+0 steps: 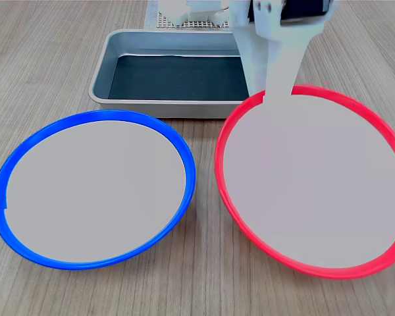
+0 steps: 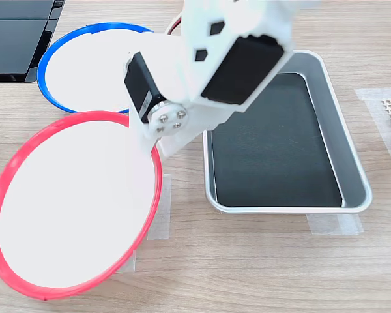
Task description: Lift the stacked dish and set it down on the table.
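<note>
a: gripper [image 1: 271, 99] state?
b: white jaw came down onto the far rim of the red-rimmed plate [image 1: 316, 181]; looked like it pinched the rim, but the other jaw was hidden, so couldn't tell.
a: where was the plate?
b: on the table [image 1: 204, 289], maybe tilted, in the first exterior view's right half, beside the blue-rimmed plate [image 1: 95, 187], apart from it. grey tray [image 2: 326, 195] sat just behind, over a tape strip [image 2: 332, 223].
a: any writing?
b: none readable, no labels.
</note>
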### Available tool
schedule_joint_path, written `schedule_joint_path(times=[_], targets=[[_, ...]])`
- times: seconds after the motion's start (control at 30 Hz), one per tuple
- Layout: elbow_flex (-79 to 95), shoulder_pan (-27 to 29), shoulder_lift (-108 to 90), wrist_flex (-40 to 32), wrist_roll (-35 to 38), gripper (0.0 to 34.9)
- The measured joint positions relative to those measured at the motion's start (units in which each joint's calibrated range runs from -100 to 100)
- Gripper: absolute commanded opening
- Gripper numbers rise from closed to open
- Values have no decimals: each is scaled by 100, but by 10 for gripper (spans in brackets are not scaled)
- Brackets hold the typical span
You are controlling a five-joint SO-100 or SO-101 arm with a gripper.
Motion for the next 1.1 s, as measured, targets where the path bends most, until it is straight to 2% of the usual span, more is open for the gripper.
schedule_joint_path(times=[0.4, 0.47, 0.5, 0.57, 0.7, 0.77, 0.9, 1.0, 1.03, 1.07, 1.1], targets=[[672, -9, 153, -367, 166, 2], [771, 18, 145, -416, 186, 33], [799, 35, 145, -424, 200, 31], [844, 35, 136, -424, 234, 88], [871, 124, 68, -277, 254, 108], [880, 159, -26, -196, 254, 94], [935, 248, -409, 57, 254, 88], [1080, 319, -887, 261, 254, 62], [1171, 354, -1108, 302, 254, 51], [1289, 381, -1355, 318, 254, 2], [1443, 416, -1645, 310, 254, 2]])
